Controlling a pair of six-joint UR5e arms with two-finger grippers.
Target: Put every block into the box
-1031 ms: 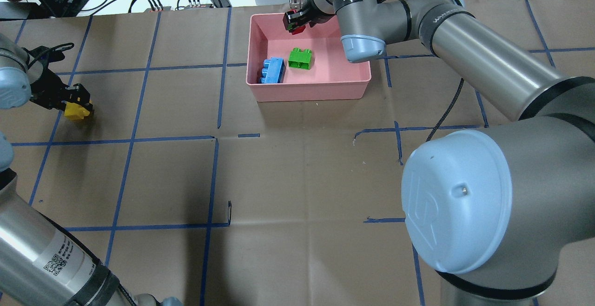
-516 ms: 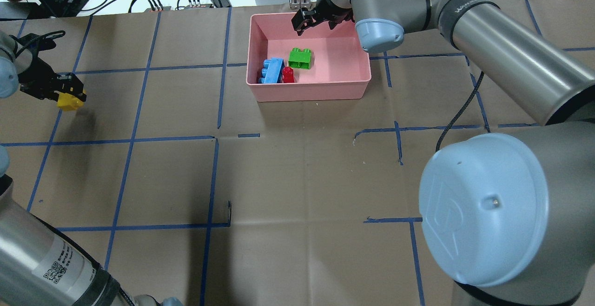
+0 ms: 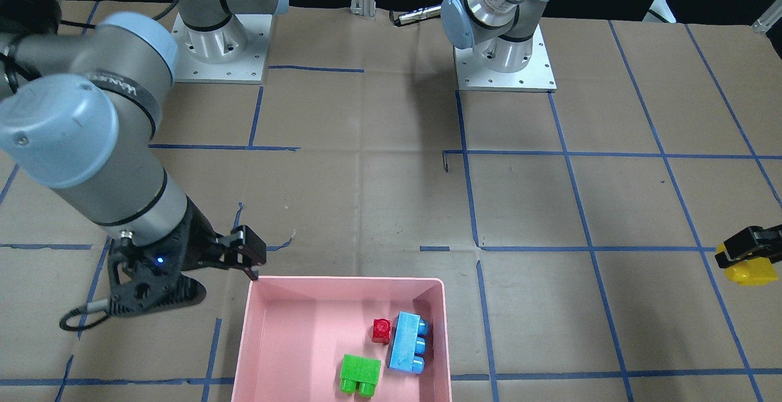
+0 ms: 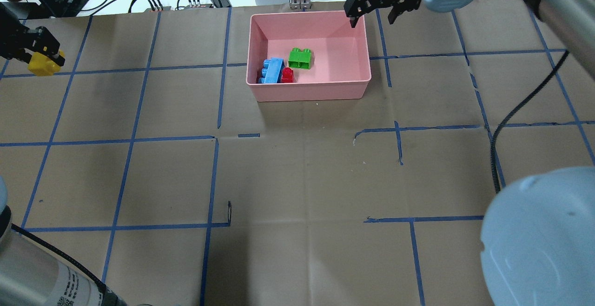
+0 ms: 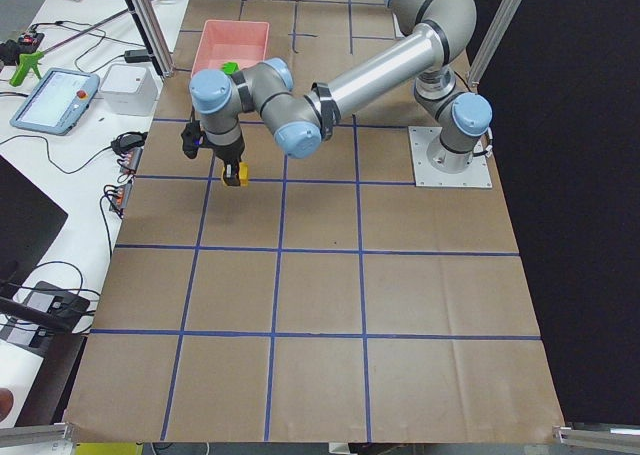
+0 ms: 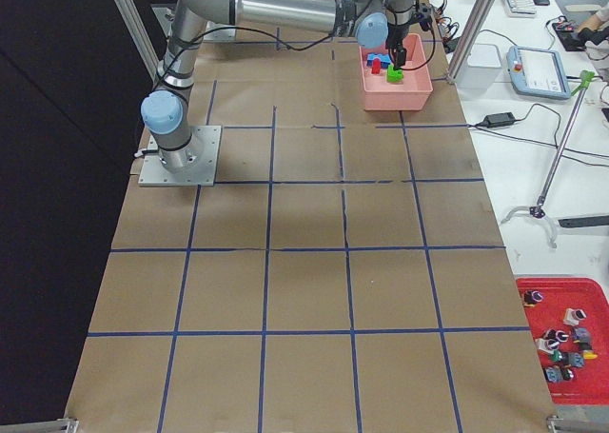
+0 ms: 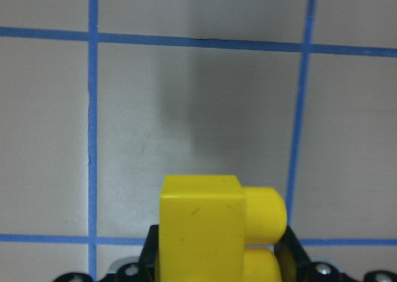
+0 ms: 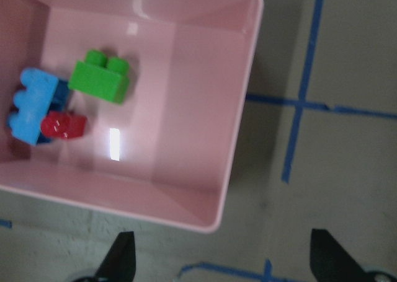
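The left jaws pinch a yellow two-stud plastic brick (image 4: 41,65) above the table (image 4: 297,180) near its left edge, well apart from the shallow pink plastic box (image 4: 311,84). The right jaws hang spread over its far right corner. A green two-stud brick (image 4: 300,58), a light-blue three-stud brick (image 4: 272,70) and a small red brick (image 4: 287,75) crowd its left half.

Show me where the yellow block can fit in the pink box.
The pink box has room for the yellow block on its right half, between the green block and the right wall, and along the far wall. The near-left corner is crowded: blue block and red block lie together there.
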